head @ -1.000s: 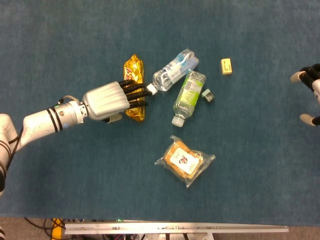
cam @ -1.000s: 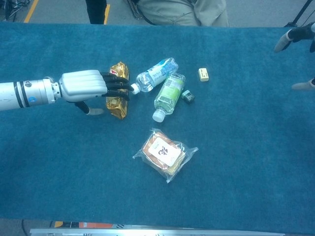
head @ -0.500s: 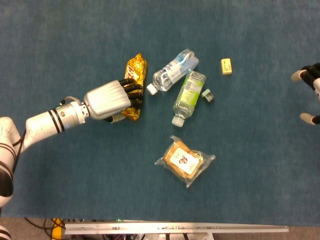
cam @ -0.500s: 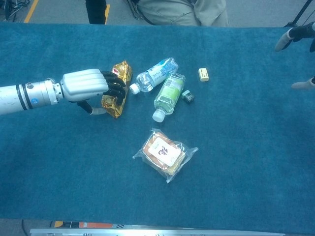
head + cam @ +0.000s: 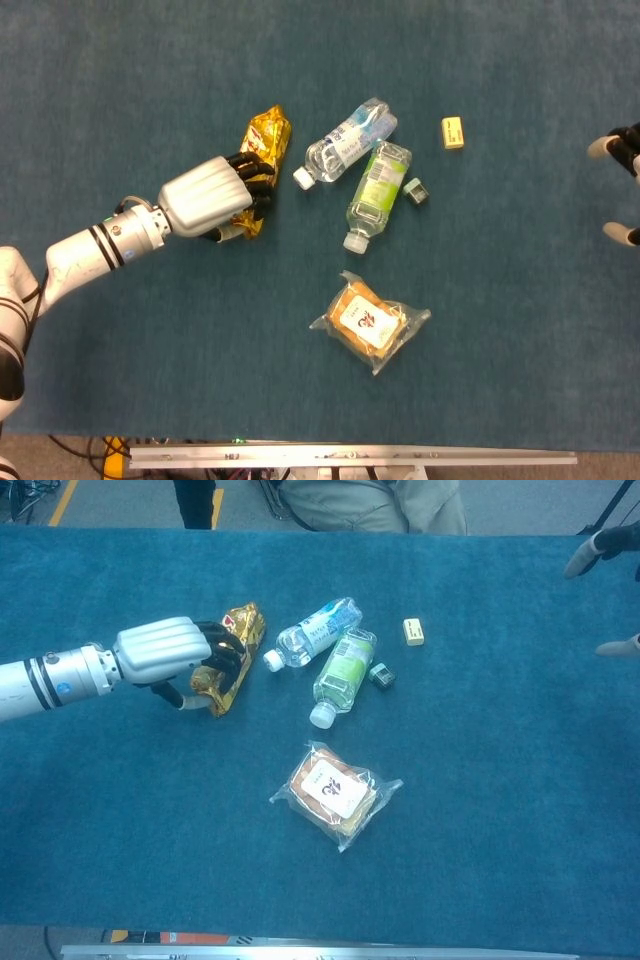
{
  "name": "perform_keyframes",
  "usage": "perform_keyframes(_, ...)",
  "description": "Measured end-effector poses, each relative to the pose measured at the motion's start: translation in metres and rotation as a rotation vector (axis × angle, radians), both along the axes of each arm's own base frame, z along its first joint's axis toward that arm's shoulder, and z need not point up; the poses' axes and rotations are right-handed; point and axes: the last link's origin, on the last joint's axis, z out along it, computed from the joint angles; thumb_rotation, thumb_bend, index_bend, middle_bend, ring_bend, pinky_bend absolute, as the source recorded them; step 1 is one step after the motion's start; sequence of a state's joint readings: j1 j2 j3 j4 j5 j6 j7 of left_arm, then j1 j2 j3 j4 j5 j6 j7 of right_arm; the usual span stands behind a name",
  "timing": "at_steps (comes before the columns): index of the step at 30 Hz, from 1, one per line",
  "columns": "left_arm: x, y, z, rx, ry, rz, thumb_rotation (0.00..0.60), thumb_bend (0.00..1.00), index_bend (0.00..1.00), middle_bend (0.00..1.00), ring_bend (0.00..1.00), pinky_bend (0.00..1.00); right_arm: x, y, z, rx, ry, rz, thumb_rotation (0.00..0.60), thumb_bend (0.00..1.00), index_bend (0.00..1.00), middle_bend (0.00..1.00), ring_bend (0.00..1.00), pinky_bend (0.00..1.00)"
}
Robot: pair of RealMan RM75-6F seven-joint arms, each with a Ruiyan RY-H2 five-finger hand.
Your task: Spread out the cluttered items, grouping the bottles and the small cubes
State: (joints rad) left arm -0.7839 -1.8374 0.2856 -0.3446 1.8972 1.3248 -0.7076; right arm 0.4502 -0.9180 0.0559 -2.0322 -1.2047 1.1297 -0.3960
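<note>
Since the earlier frames the left hand [image 5: 212,197] has been closing over the gold snack packet [image 5: 264,145] and dragging it leftward and up, so a strip of bare cloth is now showing between the packet and the cap of the blue-labelled bottle [image 5: 348,140], which it was nearly touching before. That hand is now gripping the packet's lower half, dark fingers [image 5: 228,650] curling over the foil while the thumb is tucking beneath, and the packet is tilting with its upper end pointing toward the top of the frame. Its silver forearm is reaching in from the left edge, angling slightly upward toward the centre. The blue-labelled bottle is lying on its side just above centre, cap pointing lower left, and the green-labelled bottle [image 5: 378,184] is lying just beside it, cap pointing down. A dark small cube [image 5: 416,191] is sitting right against the green-labelled bottle's right side, and a yellow small cube [image 5: 452,132] is resting apart from them toward the upper right. A clear-wrapped bread pack [image 5: 370,320] is lying below centre, just below the green-labelled bottle's cap. Wide stretches of the blue table cloth [image 5: 520,330] are lying open at the right, the lower left and along the top. The right hand [image 5: 625,185] is hanging at the right edge of the frame, mostly cut off, but can be seen to be open.
</note>
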Motion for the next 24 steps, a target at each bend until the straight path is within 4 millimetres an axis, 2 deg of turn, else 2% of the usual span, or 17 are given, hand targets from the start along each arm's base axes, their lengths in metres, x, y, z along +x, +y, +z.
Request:
perform_keyframes(5, -0.004, -0.002, 0.004, 0.005, -0.006, 0.011, 0.6, 0.34, 0.57, 0.54, 0.5, 0.6, 0.0, -0.001, -0.001, 0.0, -0.003, 0.001, 0.6, 0.0, 0.31, 0.33, 0.23, 0.37)
perform_keyframes(11, -0.01, -0.001, 0.014, 0.026, -0.015, 0.023, 0.6, 0.34, 0.58, 0.55, 0.5, 0.61, 0.001, -0.001, -0.001, -0.002, -0.006, 0.003, 0.6, 0.0, 0.31, 0.33, 0.23, 0.37)
perform_keyframes(17, -0.02, -0.005, 0.034, 0.062, -0.047, 0.042, 0.6, 0.34, 0.58, 0.55, 0.5, 0.61, 0.002, -0.002, -0.003, 0.002, -0.01, 0.008, 0.6, 0.0, 0.31, 0.33, 0.23, 0.37)
perform_keyframes(24, -0.042, -0.019, 0.064, 0.113, -0.052, 0.073, 0.6, 0.34, 0.58, 0.55, 0.5, 0.61, 0.004, -0.005, -0.007, 0.015, -0.014, 0.019, 0.6, 0.0, 0.31, 0.33, 0.23, 0.37)
